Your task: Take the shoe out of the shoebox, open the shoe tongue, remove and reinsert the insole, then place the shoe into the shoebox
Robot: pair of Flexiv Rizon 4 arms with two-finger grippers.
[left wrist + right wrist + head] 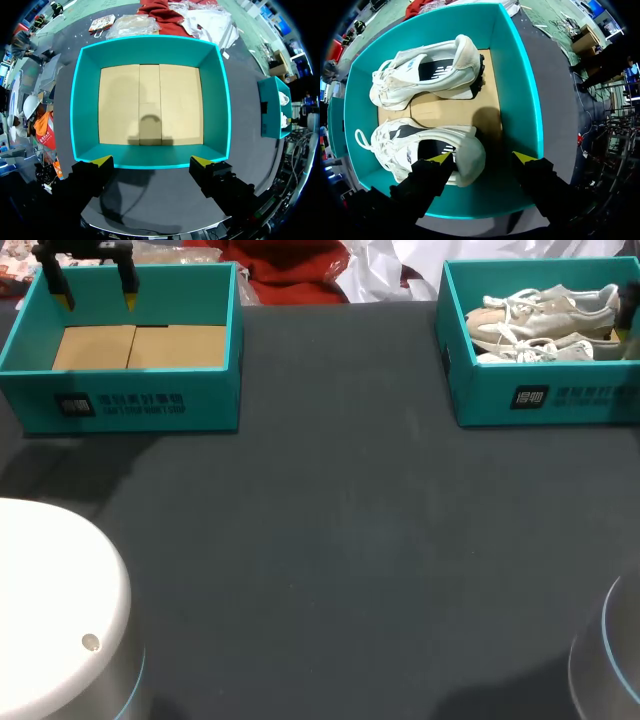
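table (pixel 340 540): dark grey, matt top, spanning the whole head view; its far edge runs behind both boxes
left box (pixel 130 405): teal, open at the top, standing flat at the far left corner; front wall faces the near edge and bears a dark square mark with dark print beside it; plain brown cardboard floor in flaps
right box (pixel 545 398): teal, same make and same mark on its front wall, standing flat at the far right corner, its right end out of view past the head view's right side
spacing: the boxes are well apart, both square to the far edge, with a wide bare stretch of table between them
shadow: soft dark patch on the table just in front of the left box
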